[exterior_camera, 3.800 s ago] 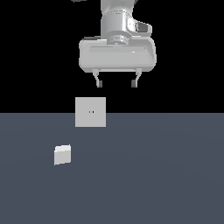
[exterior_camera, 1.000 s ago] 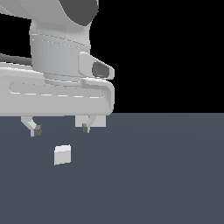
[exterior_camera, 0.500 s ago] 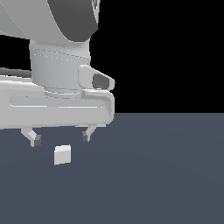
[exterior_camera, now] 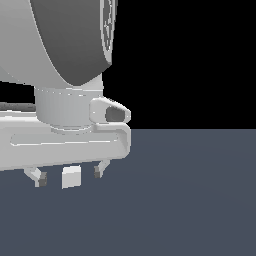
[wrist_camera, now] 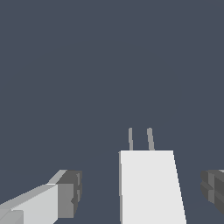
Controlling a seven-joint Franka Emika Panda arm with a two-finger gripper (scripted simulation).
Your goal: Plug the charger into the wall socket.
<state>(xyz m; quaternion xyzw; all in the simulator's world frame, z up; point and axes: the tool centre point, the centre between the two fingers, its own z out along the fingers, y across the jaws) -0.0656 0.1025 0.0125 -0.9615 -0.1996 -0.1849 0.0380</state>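
Note:
The charger (exterior_camera: 71,177) is a small white-grey block lying on the dark floor at the exterior view's left. In the wrist view the charger (wrist_camera: 151,186) shows two thin prongs sticking out of its far end. My gripper (exterior_camera: 69,177) hangs low over it, open, one fingertip on each side with a gap to the block. Each dark pad (wrist_camera: 70,194) stands apart from the block. The wall socket is hidden behind my arm.
My large grey hand body (exterior_camera: 60,145) and wrist fill the exterior view's upper left and block what lies behind. The dark blue-grey floor (exterior_camera: 190,200) stretches to the exterior view's right.
My gripper has come down and toward the camera, and its fingers now straddle the charger. The charger has not moved. The fingers stay open.

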